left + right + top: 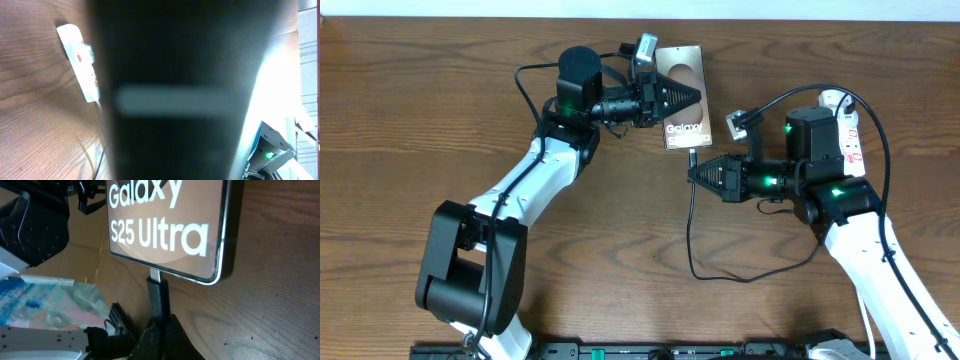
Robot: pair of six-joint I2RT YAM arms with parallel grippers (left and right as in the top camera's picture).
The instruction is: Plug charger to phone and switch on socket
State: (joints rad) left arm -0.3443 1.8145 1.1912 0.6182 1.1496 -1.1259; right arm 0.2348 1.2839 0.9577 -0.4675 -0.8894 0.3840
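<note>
The left gripper [695,97] clamps the phone [685,128] above the table. The right gripper [694,173] pinches the charger [156,297] at the phone's bottom port, with bare metal showing, so probably not fully seated. The socket [80,60] (beyond the right arm) looks untouched, and I judge its switch is the step left.

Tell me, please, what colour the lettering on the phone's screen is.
White; the phone shows it best in the right wrist view.

Robotics lab: arms [525,185] on wooden table [400,100]
</note>
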